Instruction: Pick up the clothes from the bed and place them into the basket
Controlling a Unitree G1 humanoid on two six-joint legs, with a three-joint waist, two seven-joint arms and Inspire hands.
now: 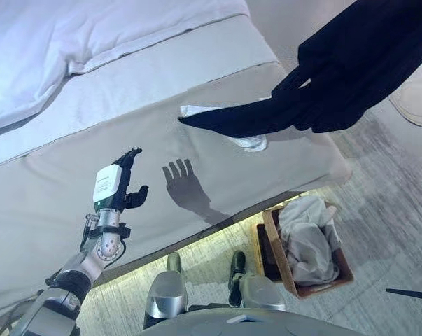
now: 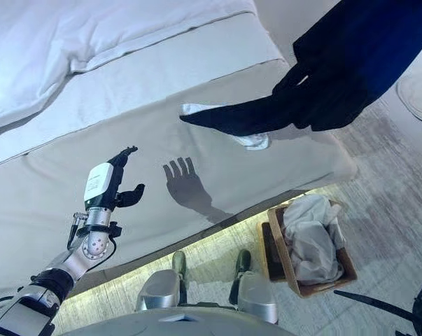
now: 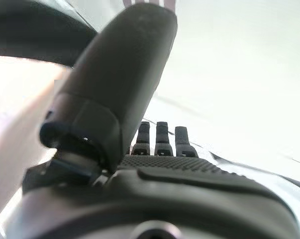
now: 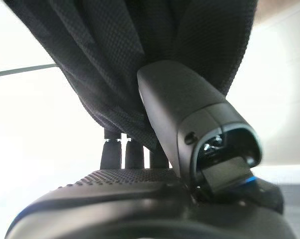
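A large dark garment (image 1: 350, 63) hangs in the air at the upper right. Its lower end trails onto the beige bed (image 1: 127, 105) and lies over a small white cloth (image 1: 251, 143) near the bed's right corner. In the right wrist view my right hand (image 4: 140, 199) pinches this dark cloth (image 4: 115, 59) between thumb and fingers. My left hand (image 1: 116, 183) is raised over the bed's front part, fingers straight and empty; it also shows in the left wrist view (image 3: 189, 184). The brown basket (image 1: 276, 245) stands on the floor below the bed's right corner, with pale clothes (image 1: 308, 241) in it.
A white duvet (image 1: 71, 35) covers the far left of the bed. A pale round mat (image 1: 417, 101) lies on the floor at the far right. A lit strip runs under the bed's front edge. Grey wood floor surrounds the basket.
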